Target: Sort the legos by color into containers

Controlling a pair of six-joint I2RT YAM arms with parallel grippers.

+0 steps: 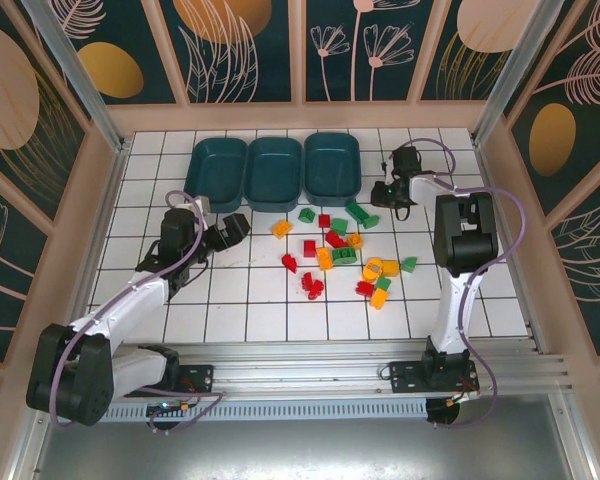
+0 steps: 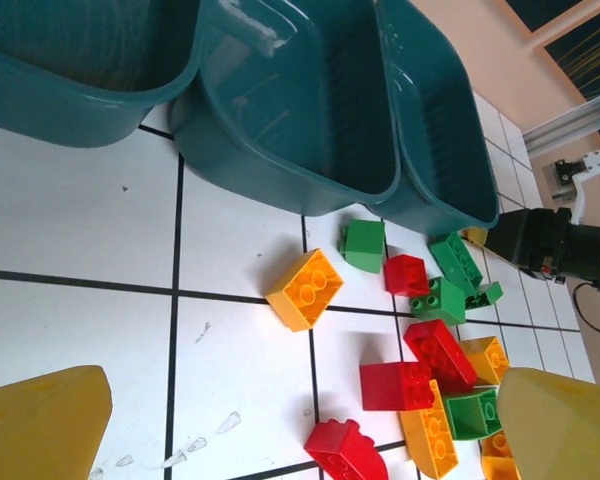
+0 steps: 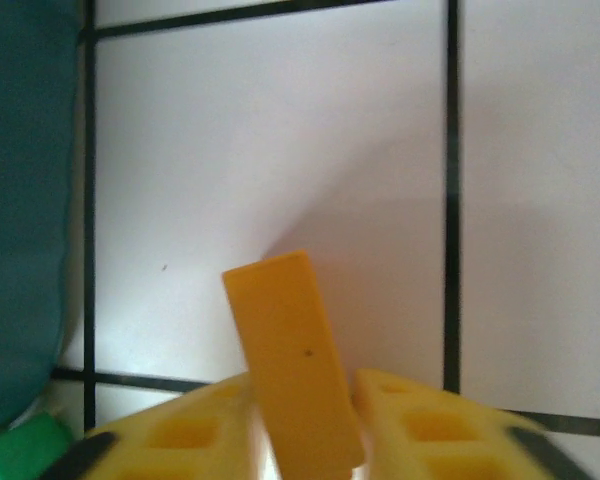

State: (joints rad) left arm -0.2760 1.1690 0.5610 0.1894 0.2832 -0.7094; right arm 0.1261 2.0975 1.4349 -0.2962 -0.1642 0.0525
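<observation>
Three glossy teal plastic containers (image 1: 275,172) with rounded corners are lined up side by side at the far edge of the white tiled table (image 1: 250,300). Studded red, green and yellow-orange legos (image 1: 343,255) are scattered on the tiles near of them, toward the right. The left gripper (image 1: 232,228) is held left of the pile, its blunt yellow fingers (image 2: 40,425) spread wide. A smooth, slab-shaped yellow-orange brick (image 3: 295,360) is pinched by the right gripper (image 1: 388,192), just beside the rightmost container's near corner.
</observation>
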